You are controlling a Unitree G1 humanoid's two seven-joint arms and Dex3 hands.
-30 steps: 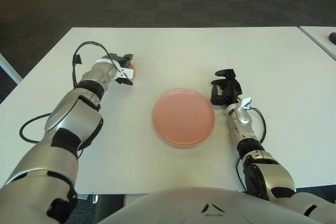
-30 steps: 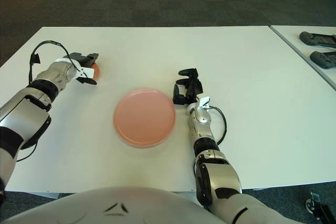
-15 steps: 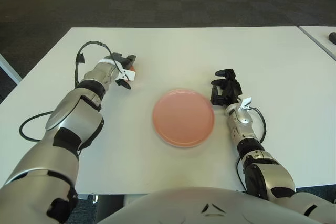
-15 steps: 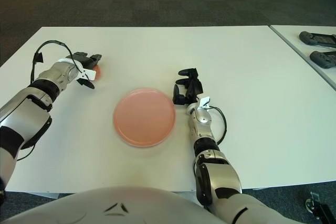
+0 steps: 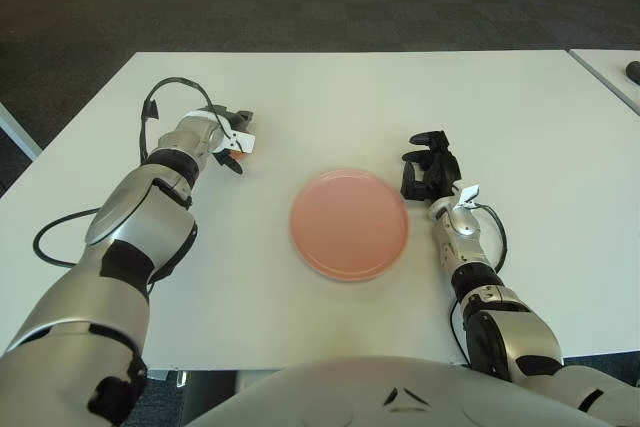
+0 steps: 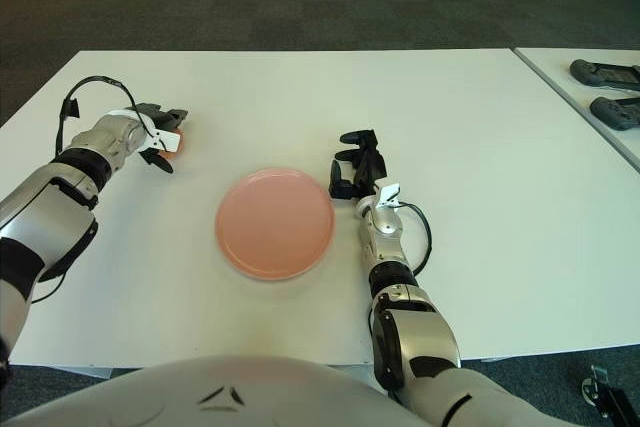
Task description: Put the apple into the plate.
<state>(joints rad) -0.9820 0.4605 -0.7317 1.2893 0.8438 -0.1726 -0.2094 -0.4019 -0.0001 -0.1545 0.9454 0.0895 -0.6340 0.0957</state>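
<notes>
Fingers open beside the apple (image 6: 172, 146), left hand (image 5: 228, 137) has yet to grip it far-left for carrying to the pink plate (image 5: 349, 224); right hand (image 5: 428, 169), fingers loosely curled and holding nothing, shows just right of the plate.

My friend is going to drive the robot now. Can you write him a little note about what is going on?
Left hand: far left of the table, fingers open beside the apple, which shows only as a sliver of orange-red.
Right hand: idle, just right of the plate, holding nothing.
Plate: middle of the table, nothing in it.
Done: left hand has reached the apple.
Left: grasp the apple, carry it right to the plate, set it down, let go.
</notes>
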